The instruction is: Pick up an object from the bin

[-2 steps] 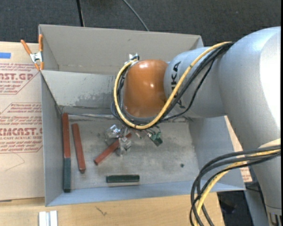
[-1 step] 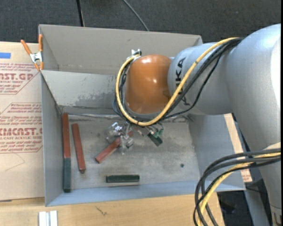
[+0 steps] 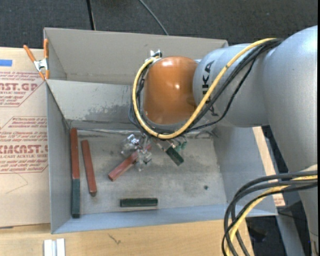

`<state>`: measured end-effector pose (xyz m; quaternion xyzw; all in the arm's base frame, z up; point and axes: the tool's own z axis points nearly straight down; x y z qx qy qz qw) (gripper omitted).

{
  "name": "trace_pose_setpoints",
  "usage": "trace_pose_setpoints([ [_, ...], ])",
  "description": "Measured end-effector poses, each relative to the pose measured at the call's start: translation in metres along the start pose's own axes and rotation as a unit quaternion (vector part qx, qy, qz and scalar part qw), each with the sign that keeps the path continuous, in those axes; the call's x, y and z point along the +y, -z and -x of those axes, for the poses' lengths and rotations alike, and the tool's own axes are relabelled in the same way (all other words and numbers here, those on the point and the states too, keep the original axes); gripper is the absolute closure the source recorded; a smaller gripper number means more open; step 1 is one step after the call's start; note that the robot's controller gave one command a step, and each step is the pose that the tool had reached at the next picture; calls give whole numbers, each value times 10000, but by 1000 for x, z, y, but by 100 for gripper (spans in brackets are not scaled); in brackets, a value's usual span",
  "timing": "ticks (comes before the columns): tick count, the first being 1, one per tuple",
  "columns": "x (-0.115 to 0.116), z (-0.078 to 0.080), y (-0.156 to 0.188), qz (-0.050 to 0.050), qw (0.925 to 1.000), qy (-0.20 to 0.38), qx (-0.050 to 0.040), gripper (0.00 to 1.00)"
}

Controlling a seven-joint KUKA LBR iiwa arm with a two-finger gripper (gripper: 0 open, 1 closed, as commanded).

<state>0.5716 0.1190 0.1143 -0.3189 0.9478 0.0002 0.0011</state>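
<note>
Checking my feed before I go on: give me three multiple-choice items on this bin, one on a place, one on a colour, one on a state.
1. Where is the pincer?
A. At the front left corner.
B. Over the floor's middle, at the upper end of the slanted red stick.
C. Against the right wall.

2. What colour is the short bar by the front wall?
A. Yellow.
B. White.
C. Dark.

3. How do the two long sticks at the left lie?
A. Flat, side by side along the wall.
B. Crossed.
C. Upright on end.

Answers: 1 B, it hangs right at that stick's end. 2 C, it is much darker than the grey floor. 3 A, they run parallel beside the left wall.
</note>
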Motion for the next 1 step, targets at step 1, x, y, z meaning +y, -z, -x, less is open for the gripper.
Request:
trace_pose_setpoints([
  [1, 1, -1, 11, 5, 10000, 0, 12, 100],
])
